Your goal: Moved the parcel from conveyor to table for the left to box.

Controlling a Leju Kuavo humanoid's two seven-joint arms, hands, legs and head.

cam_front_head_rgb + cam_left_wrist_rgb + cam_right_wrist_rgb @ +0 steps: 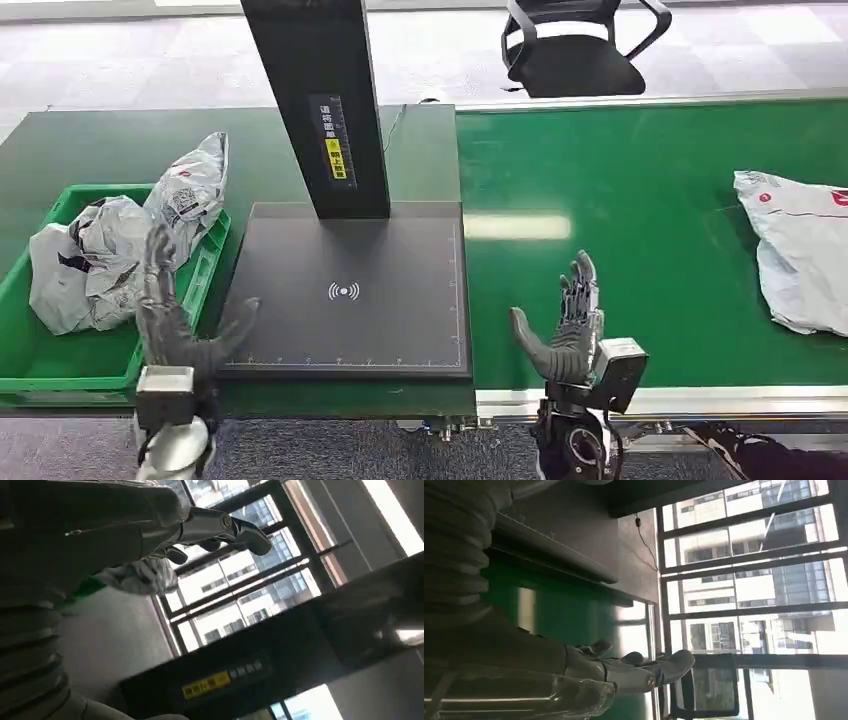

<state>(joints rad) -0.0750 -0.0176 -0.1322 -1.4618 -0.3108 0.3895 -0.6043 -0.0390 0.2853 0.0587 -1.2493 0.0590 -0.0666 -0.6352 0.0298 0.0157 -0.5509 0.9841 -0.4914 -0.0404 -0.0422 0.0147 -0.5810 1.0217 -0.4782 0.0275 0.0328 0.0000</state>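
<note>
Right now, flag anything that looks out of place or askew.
One grey parcel in the green bin is propped over its rim instead of lying inside like the others. The parcel on the conveyor lies crumpled. Both hands are empty.

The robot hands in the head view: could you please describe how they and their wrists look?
Both the left robot hand and right robot hand are dark grey with a thick thumb and slimmer, segmented fingers. Each sits on a boxy grey wrist block. The wrist views show a grey ribbed cover behind each hand.
</note>
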